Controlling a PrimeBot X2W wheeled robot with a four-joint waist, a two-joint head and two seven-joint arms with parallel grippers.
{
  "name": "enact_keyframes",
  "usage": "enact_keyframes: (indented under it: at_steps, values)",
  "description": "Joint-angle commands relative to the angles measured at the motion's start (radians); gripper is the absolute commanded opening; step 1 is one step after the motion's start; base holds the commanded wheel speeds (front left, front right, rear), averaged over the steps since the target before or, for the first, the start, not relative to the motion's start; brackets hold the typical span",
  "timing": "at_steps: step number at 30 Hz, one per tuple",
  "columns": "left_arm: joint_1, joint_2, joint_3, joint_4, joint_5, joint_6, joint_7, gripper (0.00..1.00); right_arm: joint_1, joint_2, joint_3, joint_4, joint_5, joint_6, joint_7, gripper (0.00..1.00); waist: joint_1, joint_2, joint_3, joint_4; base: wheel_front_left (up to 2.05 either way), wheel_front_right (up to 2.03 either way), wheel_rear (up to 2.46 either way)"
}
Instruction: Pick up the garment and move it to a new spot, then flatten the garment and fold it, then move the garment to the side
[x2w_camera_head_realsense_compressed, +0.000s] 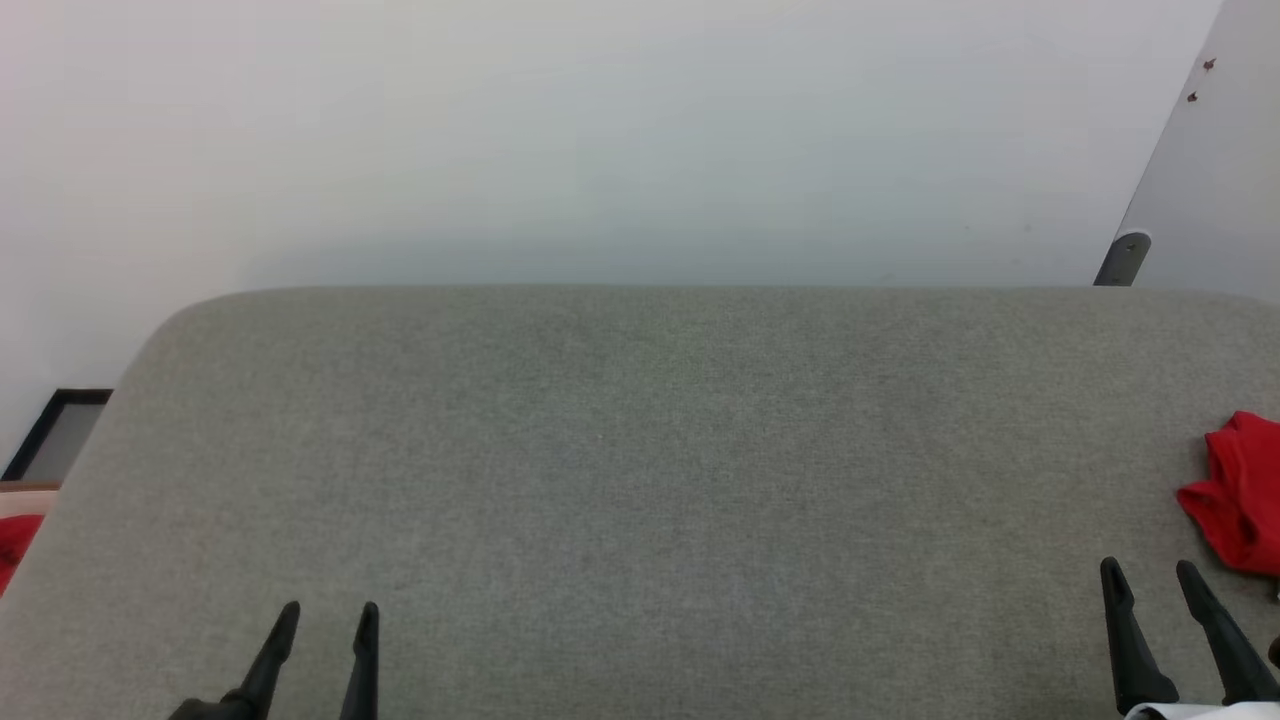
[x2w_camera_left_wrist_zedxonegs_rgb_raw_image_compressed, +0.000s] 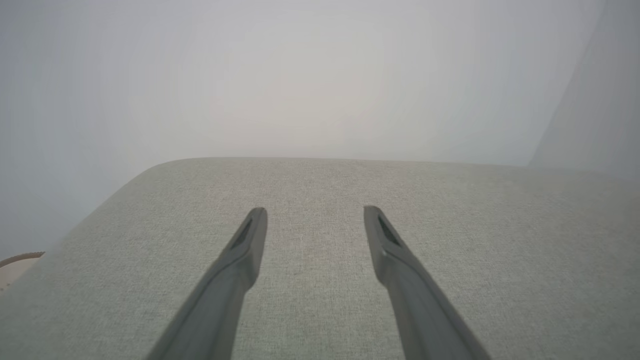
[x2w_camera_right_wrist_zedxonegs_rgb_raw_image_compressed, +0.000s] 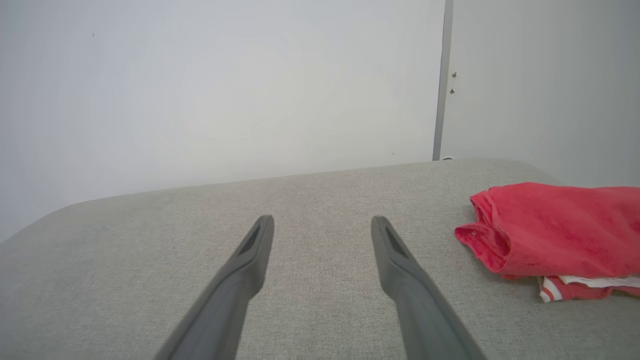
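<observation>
Head view: garment (x2w_camera_head_realsense_compressed: 1240, 495) folded at 3 o'clock; my left end effector (x2w_camera_head_realsense_compressed: 330, 606) and right end effector (x2w_camera_head_realsense_compressed: 1147, 564) wide, empty.

open: cushion (x2w_camera_head_realsense_compressed: 640, 480) middle and left | blocked: garment (x2w_camera_head_realsense_compressed: 1240, 505) at right edge

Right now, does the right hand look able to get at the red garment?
Probably yes. The right hand is open and empty, the garment lies folded just to its right on the grey cushion, and nothing lies between them.

Red garment (x2w_camera_right_wrist_zedxonegs_rgb_raw_image_compressed: 555, 227) folded, far right
</observation>
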Motion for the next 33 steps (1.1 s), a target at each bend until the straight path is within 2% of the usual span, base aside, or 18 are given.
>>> enact_keyframes:
  at_steps: [1,14,30,31,33]
  values:
    - [0.007,-0.002,0.001,-0.002,0.006,-0.003,0.001,1.0,0.01,0.005,-0.007,-0.006,-0.003,-0.001,0.001,1.0,0.0,-0.0001,0.001,0.001,0.0,0.0,0.0]
    - [-0.016,-0.007,0.001,-0.005,0.008,-0.007,0.001,1.0,0.024,0.044,-0.008,-0.073,-0.021,-0.001,0.028,1.0,0.0,-0.0001,0.009,0.002,0.0,0.0,0.0]
    - [-0.026,-0.009,0.011,0.019,0.0,0.003,0.001,1.0,0.013,0.058,0.006,-0.066,-0.022,-0.001,0.021,1.0,0.0,-0.0001,0.012,0.006,0.0,0.0,0.0]
    - [-0.018,-0.012,0.01,0.021,0.001,0.001,0.0,0.0,0.018,0.055,0.005,-0.067,-0.019,0.0,0.025,0.0,0.0,-0.0001,0.012,0.006,0.0,0.0,0.0]
    - [-0.015,-0.018,0.008,0.034,-0.001,0.0,0.001,0.0,0.023,0.062,0.007,-0.053,-0.015,0.0,0.026,0.0,0.0,-0.0001,0.012,0.006,0.0,0.0,0.0]
